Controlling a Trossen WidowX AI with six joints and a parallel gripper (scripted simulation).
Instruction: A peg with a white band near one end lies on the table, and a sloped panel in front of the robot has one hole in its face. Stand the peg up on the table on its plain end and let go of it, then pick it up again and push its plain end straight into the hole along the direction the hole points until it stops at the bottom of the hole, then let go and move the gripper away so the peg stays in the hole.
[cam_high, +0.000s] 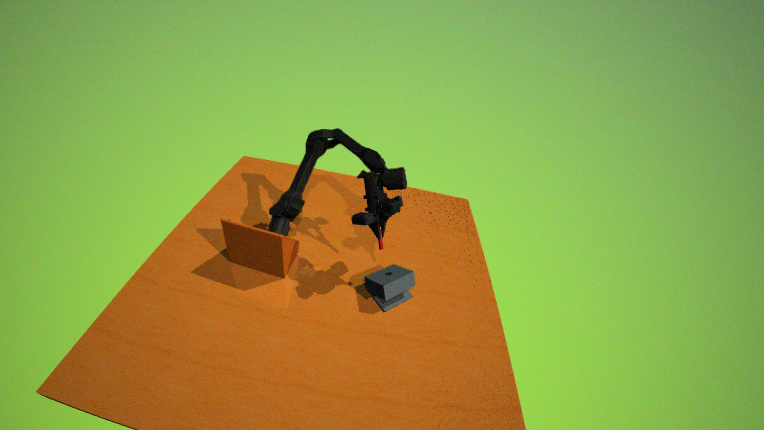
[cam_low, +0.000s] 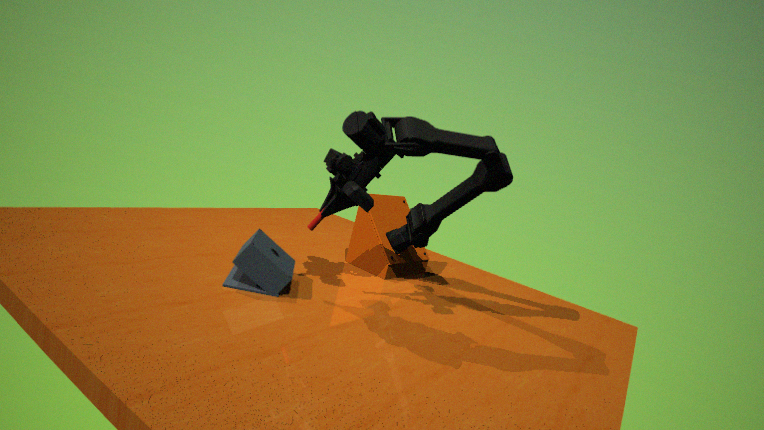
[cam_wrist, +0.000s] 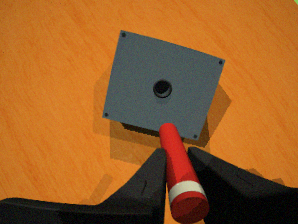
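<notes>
The red peg (cam_high: 381, 241) (cam_low: 314, 221) (cam_wrist: 178, 160) is held in the air, tilted, with its plain end pointing down and away from the arm. Its white band (cam_wrist: 187, 189) is at the end nearest the wrist camera. My gripper (cam_high: 379, 233) (cam_low: 322, 211) (cam_wrist: 175, 155) is shut on the peg. The grey sloped panel (cam_high: 402, 274) (cam_low: 255, 260) (cam_wrist: 140, 65) stands on the table just beyond the peg. Its one hole (cam_high: 389, 273) (cam_low: 275, 252) (cam_wrist: 162, 88) is uncovered. In the wrist view the peg's plain end appears just below the hole, over the panel's lower edge, and apart from the hole.
An orange upright block (cam_high: 253, 249) (cam_low: 374, 229) stands on the wooden table (cam_high: 240, 341) (cam_low: 176, 320) beside the arm's base. Shadows of the arm fall on the table around the base and near the panel.
</notes>
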